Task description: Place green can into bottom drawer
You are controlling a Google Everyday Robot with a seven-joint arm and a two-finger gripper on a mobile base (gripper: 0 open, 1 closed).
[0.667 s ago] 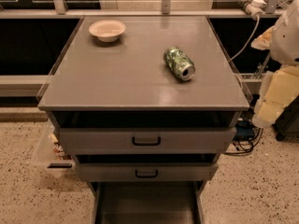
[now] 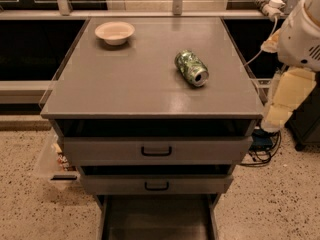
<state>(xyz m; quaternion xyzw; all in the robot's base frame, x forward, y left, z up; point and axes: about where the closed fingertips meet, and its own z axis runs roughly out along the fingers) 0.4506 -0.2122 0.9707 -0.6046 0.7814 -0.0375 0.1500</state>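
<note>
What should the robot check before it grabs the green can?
1. Green can out in the open, lying on its side on the cabinet top: ok.
2. Bottom drawer pulled open: ok.
3. Bowl well away from the can: ok.
4. Claw above the can: not ok, it hangs beside the cabinet's right edge.

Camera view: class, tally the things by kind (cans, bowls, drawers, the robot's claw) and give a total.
green can: 1
cream bowl: 1
grey drawers: 3, counting the bottom drawer, which is pulled out
claw: 1, hanging to the right of the cabinet
Total: 6
</note>
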